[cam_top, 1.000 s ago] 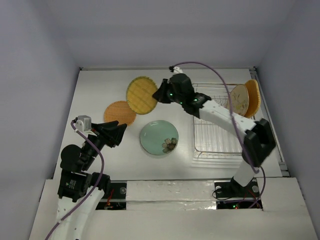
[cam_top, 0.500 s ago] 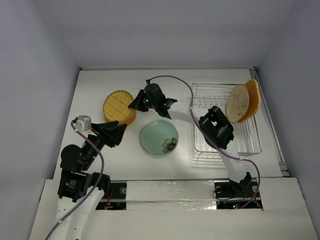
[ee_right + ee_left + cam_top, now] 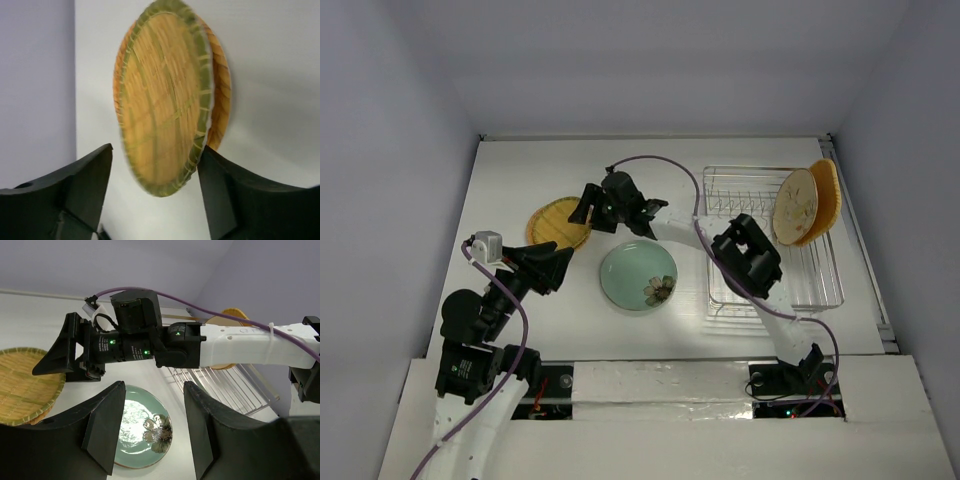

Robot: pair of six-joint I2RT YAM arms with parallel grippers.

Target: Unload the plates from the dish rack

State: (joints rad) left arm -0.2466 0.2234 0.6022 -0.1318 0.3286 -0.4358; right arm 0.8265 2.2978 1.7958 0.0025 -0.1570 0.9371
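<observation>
My right gripper (image 3: 582, 210) reaches far left with its jaws open, one on each side of the yellow-green woven plate (image 3: 162, 100). That plate rests on the round orange woven plate (image 3: 223, 95), and the pair forms one stack (image 3: 558, 222). The pale green flower plate (image 3: 638, 276) lies flat at the table's middle. In the dish rack (image 3: 750, 270), a cream floral plate (image 3: 796, 206) and an orange woven plate (image 3: 827, 198) stand upright at the back right corner. My left gripper (image 3: 152, 430) hovers open and empty to the left of the pale green plate (image 3: 145, 432).
The right arm's forearm (image 3: 720, 240) crosses the rack's left rim. Its purple cable (image 3: 660, 165) arcs over the back of the table. The left arm's base (image 3: 470, 350) sits at the near left.
The right gripper carried the yellow-green plate left from beside the rack onto the orange woven plate, then opened and let it go. The left arm has not moved.
</observation>
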